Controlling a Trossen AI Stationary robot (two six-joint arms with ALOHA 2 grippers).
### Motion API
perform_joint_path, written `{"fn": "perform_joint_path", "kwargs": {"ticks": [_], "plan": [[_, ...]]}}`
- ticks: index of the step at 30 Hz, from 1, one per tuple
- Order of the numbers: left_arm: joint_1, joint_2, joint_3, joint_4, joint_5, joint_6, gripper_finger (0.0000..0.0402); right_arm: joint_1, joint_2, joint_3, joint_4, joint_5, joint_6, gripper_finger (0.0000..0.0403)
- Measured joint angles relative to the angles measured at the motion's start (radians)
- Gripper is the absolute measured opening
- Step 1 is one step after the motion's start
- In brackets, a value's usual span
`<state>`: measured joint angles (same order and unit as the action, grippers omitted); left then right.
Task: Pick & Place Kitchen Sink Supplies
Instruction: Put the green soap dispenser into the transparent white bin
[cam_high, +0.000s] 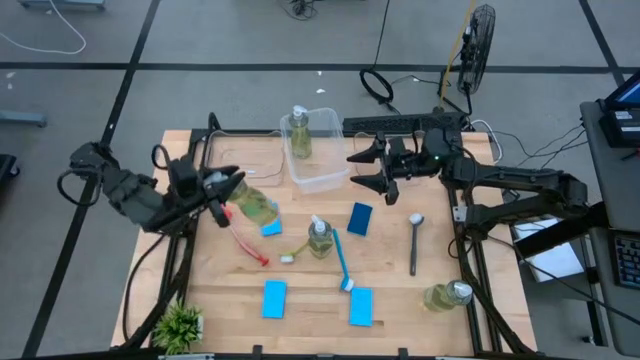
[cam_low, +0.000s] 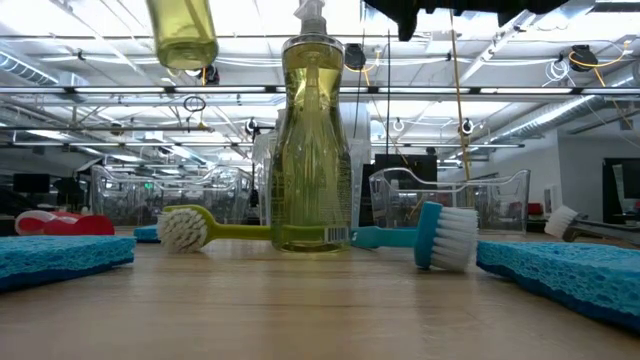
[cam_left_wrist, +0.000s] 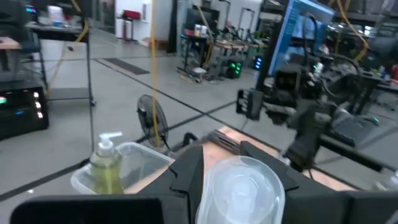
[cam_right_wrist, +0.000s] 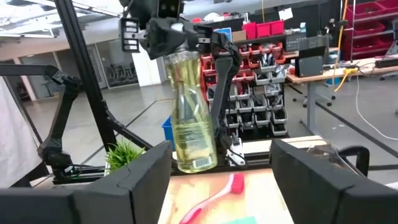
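My left gripper (cam_high: 216, 190) is shut on a clear pump bottle (cam_high: 255, 206) of yellow-green liquid, lifted over the table's left part. My right gripper (cam_high: 369, 171) hangs open above the table, right of a clear bin (cam_high: 318, 180) with a second bottle (cam_high: 300, 135) standing in it. A third bottle (cam_high: 320, 238) stands on its base mid-table. The fourth bottle (cam_high: 447, 296) stands upright near the right edge. Blue sponges (cam_high: 361, 218) (cam_high: 274, 298) (cam_high: 361, 306) (cam_high: 270, 229) and the red (cam_high: 246, 245), yellow-green (cam_high: 296, 250), blue (cam_high: 342, 262) and dark grey (cam_high: 414, 243) brushes lie flat on the wood. My left gripper holds the pump bottle by its upper end, around the neck (cam_right_wrist: 175, 57), pinched between the two fingers (cam_left_wrist: 189, 171). The pale pump top shows between the fingers. The bottle runs on along the fingers, its base (cam_left_wrist: 239, 186) pointing away from the gripper. It is lifted clear and tilted, base (cam_high: 272, 211) toward the table's right.
A second clear bin (cam_high: 235, 160) sits at the far left of the table. A small green plant (cam_high: 180, 325) stands at the near left corner. Bare wood shows between the dark grey brush and the right edge and along the near edge.
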<state>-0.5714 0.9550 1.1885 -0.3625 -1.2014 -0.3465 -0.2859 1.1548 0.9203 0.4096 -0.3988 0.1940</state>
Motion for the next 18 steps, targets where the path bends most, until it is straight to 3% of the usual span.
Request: {"fn": "perform_joint_path", "kwargs": {"ticks": [6, 14, 18], "plan": [[0.117, 0.006, 0.0, 0.096, 0.045, 0.056, 0.0098, 0.0, 0.066, 0.0, 0.104, 0.0, 0.001, 0.0299], [0.279, 0.064, 0.0, 0.33, 0.141, 0.261, 0.0098, -0.001, 0.132, 0.0, 0.227, 0.001, -0.026, 0.0335], [0.368, 0.11, 0.0, 0.474, 0.25, 0.359, 0.0098, -0.003, 0.141, 0.0, 0.237, 0.0, -0.034, 0.0343]]}}
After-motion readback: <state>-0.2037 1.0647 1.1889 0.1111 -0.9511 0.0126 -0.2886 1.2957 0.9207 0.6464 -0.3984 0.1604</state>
